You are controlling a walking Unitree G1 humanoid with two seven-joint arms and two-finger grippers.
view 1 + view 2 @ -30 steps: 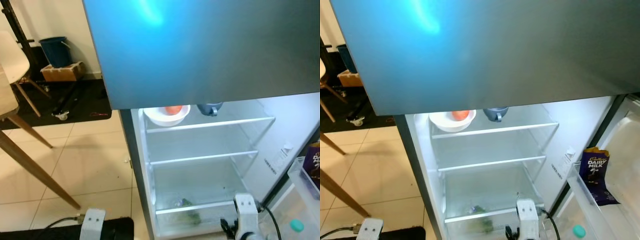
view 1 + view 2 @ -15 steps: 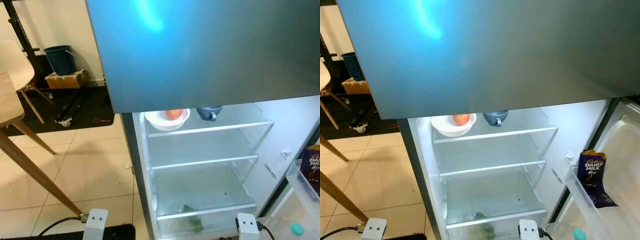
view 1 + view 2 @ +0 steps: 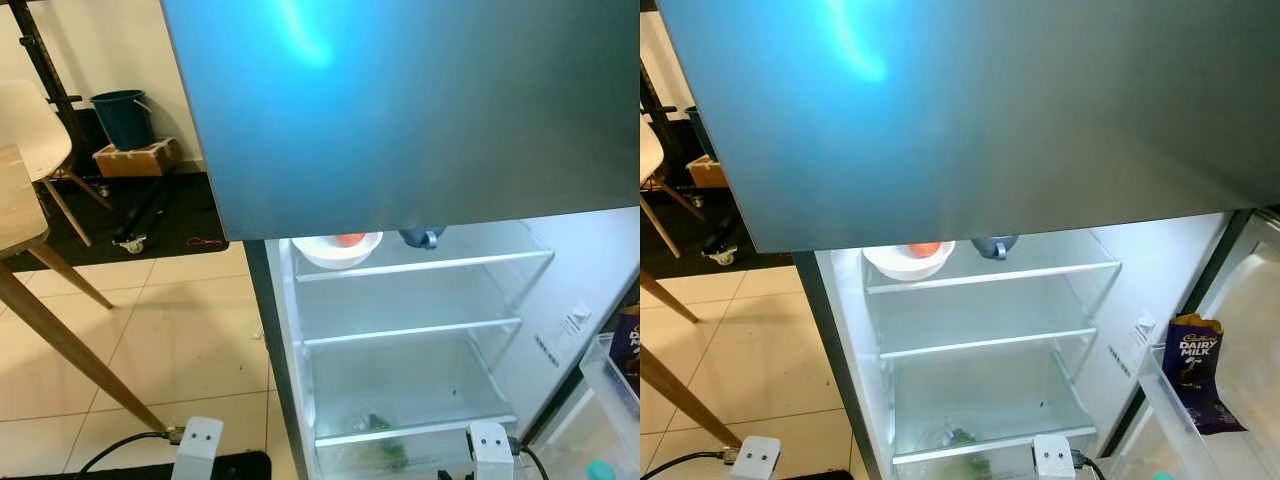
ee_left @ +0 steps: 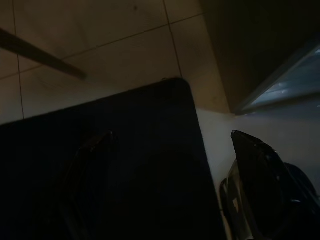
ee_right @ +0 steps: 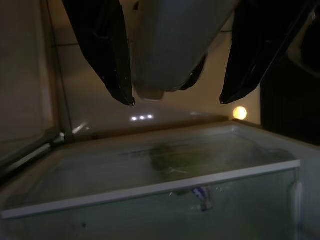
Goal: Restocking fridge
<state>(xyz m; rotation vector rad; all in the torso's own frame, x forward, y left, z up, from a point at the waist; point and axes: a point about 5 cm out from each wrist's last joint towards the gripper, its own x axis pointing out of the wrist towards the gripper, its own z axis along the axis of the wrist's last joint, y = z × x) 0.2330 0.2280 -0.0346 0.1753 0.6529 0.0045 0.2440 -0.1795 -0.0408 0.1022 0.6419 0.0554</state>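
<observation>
The fridge (image 3: 970,330) stands open with its lower compartment lit, and the right gripper (image 5: 172,100) hangs low in front of the bottom drawer (image 5: 150,185), its two black fingers spread and empty — the pale, rounded white shape seen between them lies beyond the fingers and is too dim to name. Once an item to stock is in hand, the sensible move is to lift it well above the drawer's front edge, carry it level to one of the bare glass shelves (image 3: 985,343), and set it down toward the back before the fingers let go, keeping the wrist away from the shelf lip. A slow, upright carry seems wise. The top shelf already holds a white bowl (image 3: 337,249) with something orange in it and a blue cup (image 3: 421,237) just beside it; green produce (image 3: 375,440) lies in the drawer, and a purple chocolate pack (image 3: 1192,372) sits in the door bin. The left gripper (image 4: 170,185) hangs idle in shade by the floor — its fingers apart, holding nothing.
</observation>
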